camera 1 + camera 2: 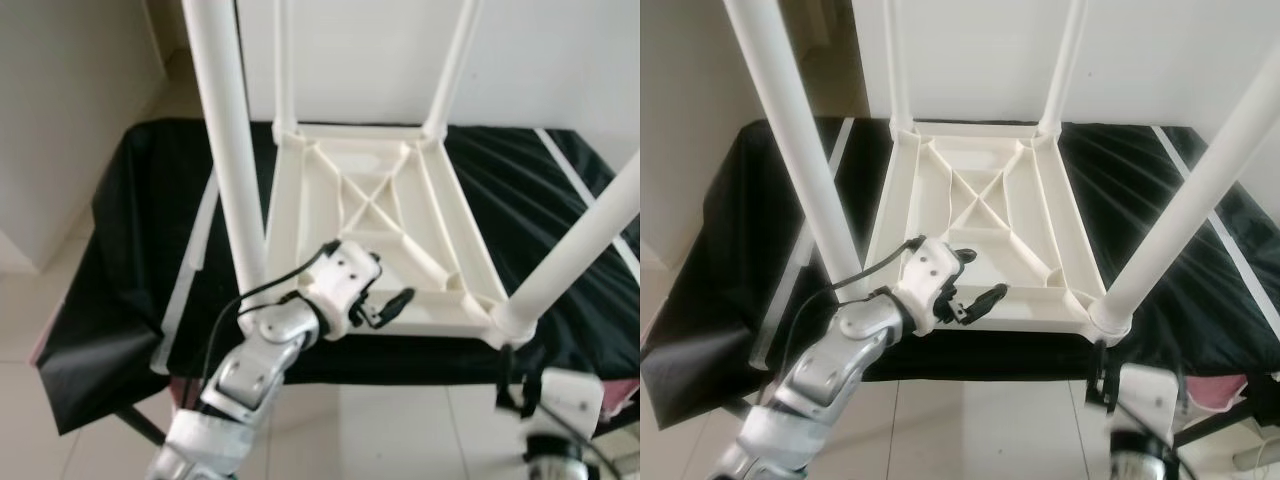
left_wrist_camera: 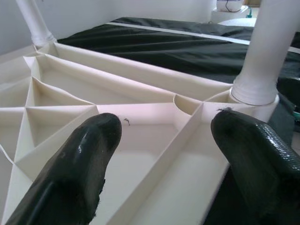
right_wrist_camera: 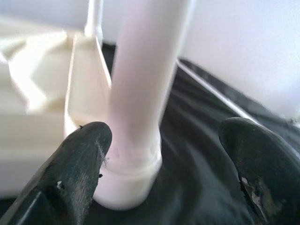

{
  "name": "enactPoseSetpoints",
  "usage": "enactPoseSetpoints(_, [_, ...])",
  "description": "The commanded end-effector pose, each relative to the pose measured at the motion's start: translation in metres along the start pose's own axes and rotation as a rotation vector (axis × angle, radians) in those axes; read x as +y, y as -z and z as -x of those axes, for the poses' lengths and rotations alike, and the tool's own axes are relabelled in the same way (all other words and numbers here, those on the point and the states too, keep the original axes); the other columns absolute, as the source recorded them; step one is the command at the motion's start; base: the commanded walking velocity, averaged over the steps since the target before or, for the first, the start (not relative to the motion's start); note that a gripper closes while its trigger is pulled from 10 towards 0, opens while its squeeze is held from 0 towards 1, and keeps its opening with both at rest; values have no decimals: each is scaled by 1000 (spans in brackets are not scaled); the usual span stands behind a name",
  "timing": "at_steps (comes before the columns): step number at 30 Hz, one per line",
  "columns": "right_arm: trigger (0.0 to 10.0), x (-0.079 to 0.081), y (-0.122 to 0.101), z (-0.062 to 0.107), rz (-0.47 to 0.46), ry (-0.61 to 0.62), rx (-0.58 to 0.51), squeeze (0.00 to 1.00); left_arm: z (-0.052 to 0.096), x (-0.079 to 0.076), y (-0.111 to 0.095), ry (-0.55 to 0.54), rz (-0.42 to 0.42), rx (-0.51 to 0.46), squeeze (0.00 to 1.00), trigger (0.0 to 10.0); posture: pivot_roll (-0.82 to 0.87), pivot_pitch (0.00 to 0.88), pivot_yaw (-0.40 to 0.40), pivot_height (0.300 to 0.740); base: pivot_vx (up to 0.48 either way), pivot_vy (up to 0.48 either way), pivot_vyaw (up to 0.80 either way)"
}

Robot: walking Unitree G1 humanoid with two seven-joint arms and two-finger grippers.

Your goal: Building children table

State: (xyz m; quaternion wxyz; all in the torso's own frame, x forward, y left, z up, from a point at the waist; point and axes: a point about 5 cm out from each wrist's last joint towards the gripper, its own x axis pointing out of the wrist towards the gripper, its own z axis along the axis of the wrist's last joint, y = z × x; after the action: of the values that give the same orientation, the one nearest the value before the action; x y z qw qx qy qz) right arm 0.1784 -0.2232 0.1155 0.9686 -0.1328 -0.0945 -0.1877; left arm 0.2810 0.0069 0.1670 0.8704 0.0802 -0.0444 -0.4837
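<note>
A white plastic children's table (image 1: 370,210) lies upside down on a black cloth (image 1: 140,250), its ribbed underside facing up. Four white legs stand in the corner sockets: the near left leg (image 1: 232,150), the near right leg (image 1: 580,250) and two far legs (image 1: 283,60). My left gripper (image 1: 390,305) hovers open over the front rim, with the ribs (image 2: 154,122) between its fingers (image 2: 79,164). My right gripper (image 1: 1098,380) sits low at the near right corner, open. The leg's base (image 3: 136,159) stands between its fingers, close to one finger (image 3: 79,159).
The cloth-covered stand ends just in front of the table's rim, with pale floor tiles (image 1: 60,300) below. A white wall (image 1: 540,60) rises right behind. White strips (image 1: 195,250) run along the cloth at both sides. Something pink (image 1: 1220,395) lies low at the right.
</note>
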Motion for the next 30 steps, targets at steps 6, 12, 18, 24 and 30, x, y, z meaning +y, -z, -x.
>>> enactPoseSetpoints(6, [10000,-1,-3,-12,38,-33,-33,0,-11,13,0,-233,-20,28,0,10000,-101,45,9,740,0,0,0])
enactPoseSetpoints(12, [10000,0,-7,-23,39,-89,-64,0,-17,24,-1,-449,27,56,0,10000,-88,56,-2,740,0,0,0])
enactPoseSetpoints(18, [10000,4,-7,-33,34,-159,-69,0,-14,39,5,-750,-123,181,0,10000,-86,53,-12,740,0,0,0])
enactPoseSetpoints(24, [10000,4,-6,-39,33,-181,-72,0,2,69,20,-1002,-89,336,0,10000,-84,51,-15,740,0,0,0])
enactPoseSetpoints(30, [10000,3,-7,-45,34,-204,-77,0,17,86,23,-1139,-79,380,0,10000,-81,50,-18,740,0,0,0])
